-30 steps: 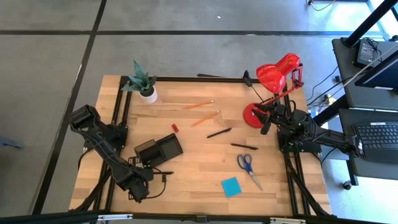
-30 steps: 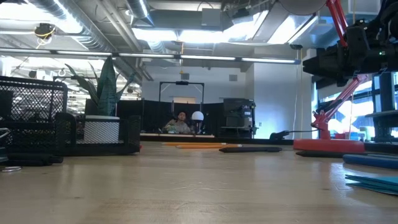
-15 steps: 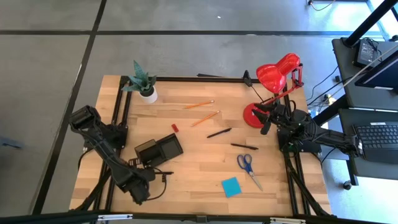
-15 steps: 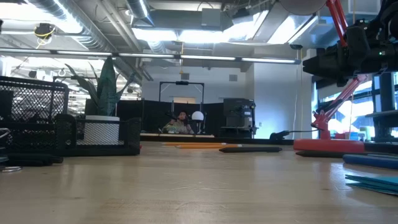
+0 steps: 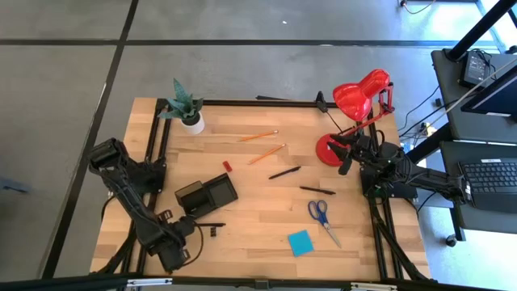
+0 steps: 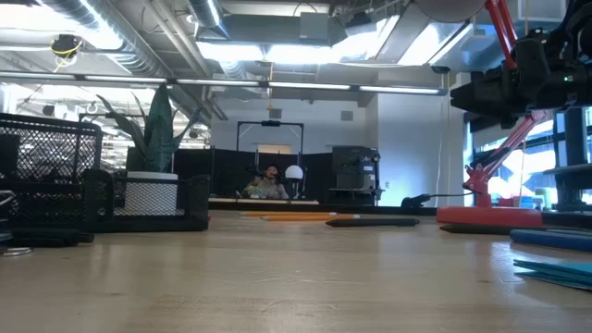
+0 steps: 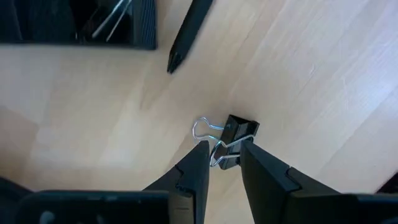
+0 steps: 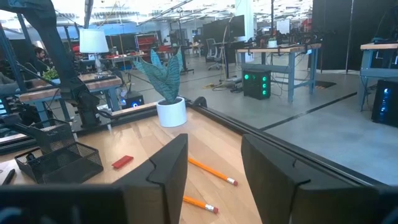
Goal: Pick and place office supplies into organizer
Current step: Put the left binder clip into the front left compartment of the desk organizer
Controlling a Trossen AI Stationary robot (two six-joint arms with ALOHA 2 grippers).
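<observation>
My left gripper [image 7: 222, 151] points down at the table's near left, open, its fingertips on either side of a small black binder clip [image 7: 238, 130] with wire handles that lies on the wood. A black pen [image 7: 189, 31] and the black mesh organizer [image 5: 206, 194] lie just beyond it. Farther off lie two orange pencils [image 5: 260, 136], two more black pens [image 5: 284, 172], blue-handled scissors [image 5: 323, 217], a blue sticky-note pad [image 5: 300, 242] and a tiny red piece [image 5: 227, 165]. My right gripper [image 8: 214, 162] waits open and level at the right edge, nothing between its fingers. My left gripper comes at the binder clip from above, fingers pointing down, with the clip's wire-handle end [image 7: 217, 154] between the two fingertips. The clip appears to lie on the table. I cannot tell whether the fingers touch it.
A red desk lamp [image 5: 355, 105] stands at the far right beside my right arm. A potted green plant [image 5: 186, 109] stands at the far left corner. The middle and near part of the wooden table [image 5: 258, 234] show bare wood between the scattered supplies.
My left arm has swung a little toward the table's near-left corner and its wrist has rolled. The supplies and the organizer lie where they were.
</observation>
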